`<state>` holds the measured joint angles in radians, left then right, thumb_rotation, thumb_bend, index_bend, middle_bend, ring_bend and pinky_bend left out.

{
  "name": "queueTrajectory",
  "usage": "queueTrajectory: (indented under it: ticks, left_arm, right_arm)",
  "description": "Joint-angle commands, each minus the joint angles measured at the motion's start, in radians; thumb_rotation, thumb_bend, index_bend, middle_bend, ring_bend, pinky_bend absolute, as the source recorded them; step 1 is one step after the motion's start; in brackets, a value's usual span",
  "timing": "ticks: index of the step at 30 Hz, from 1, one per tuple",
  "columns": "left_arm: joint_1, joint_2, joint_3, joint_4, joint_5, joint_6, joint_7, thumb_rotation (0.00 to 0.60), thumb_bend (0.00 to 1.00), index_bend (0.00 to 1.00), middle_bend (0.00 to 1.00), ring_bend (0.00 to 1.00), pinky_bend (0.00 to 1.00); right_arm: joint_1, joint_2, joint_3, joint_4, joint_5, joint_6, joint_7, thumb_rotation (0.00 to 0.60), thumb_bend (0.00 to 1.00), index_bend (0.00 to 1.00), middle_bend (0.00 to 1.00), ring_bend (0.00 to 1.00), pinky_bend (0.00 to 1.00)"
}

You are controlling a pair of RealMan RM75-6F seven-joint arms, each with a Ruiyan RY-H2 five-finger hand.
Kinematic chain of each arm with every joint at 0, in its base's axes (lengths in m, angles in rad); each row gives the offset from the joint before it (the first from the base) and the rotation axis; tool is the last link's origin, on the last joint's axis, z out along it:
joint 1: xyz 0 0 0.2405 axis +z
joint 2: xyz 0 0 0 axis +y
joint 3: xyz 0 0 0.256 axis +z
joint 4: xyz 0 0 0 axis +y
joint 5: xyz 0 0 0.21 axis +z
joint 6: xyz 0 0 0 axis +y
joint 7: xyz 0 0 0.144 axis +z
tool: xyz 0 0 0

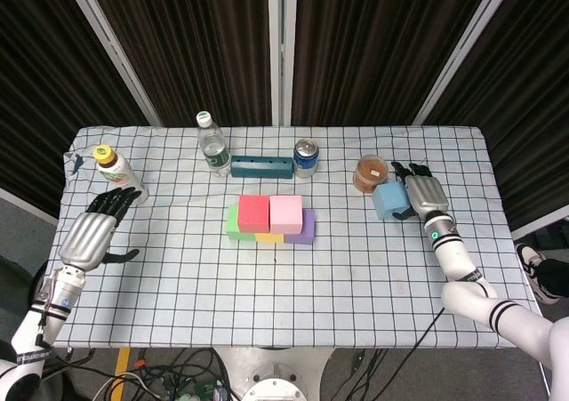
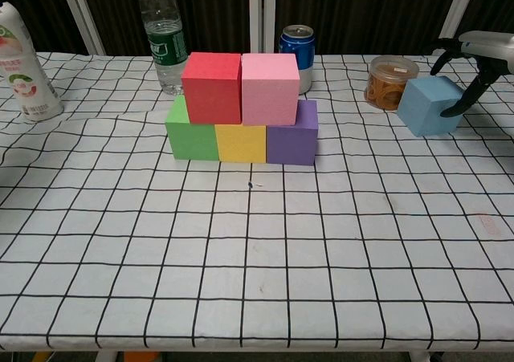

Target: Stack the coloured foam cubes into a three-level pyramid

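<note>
Right hand [image 1: 421, 194] at blue cube [image 1: 389, 200] (touching).

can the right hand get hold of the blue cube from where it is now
Probably yes. The right hand is right beside the blue cube, fingers reaching around its far side, with nothing between them. The jar of rubber bands stands close behind the cube and might get nudged.

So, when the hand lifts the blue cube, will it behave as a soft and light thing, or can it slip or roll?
The blue cube looks like matte foam, so it is probably light and gives a little under the right hand. Its flat faces make rolling unlikely. It sits turned at an angle beside the jar, so it might twist if gripped on a corner.
</note>
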<state>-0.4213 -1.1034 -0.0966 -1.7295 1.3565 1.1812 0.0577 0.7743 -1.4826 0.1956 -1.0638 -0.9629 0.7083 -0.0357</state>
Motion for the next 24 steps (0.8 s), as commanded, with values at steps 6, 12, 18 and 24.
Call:
queueTrajectory:
  ticks: [6,12,18,24]
  left_arm:
    - [0.002,0.002,-0.003,0.004,-0.001,-0.002,-0.014,0.600,0.13,0.06,0.04,0.02,0.09]
    - [0.006,0.002,-0.007,0.006,0.000,0.007,-0.018,0.600,0.13,0.06,0.04,0.02,0.09]
    - [0.012,0.007,-0.006,0.005,0.001,0.012,-0.019,0.600,0.13,0.06,0.04,0.02,0.09]
    - [0.019,0.010,0.004,0.007,0.008,0.010,-0.022,0.600,0.13,0.06,0.04,0.02,0.09]
  right_arm:
    - [-0.042,0.004,-0.003,-0.013,-0.110,0.042,0.105,0.600,0.17,0.11,0.39,0.08,0.00]
    - [-0.099,0.086,-0.004,-0.163,-0.178,0.128,0.157,0.600,0.18,0.13,0.43,0.11,0.00]
    - [-0.112,0.129,0.001,-0.323,-0.160,0.131,0.135,0.600,0.18,0.13,0.43,0.11,0.00]
    - [-0.092,0.162,0.005,-0.439,-0.100,0.143,-0.004,0.600,0.18,0.13,0.43,0.11,0.00]
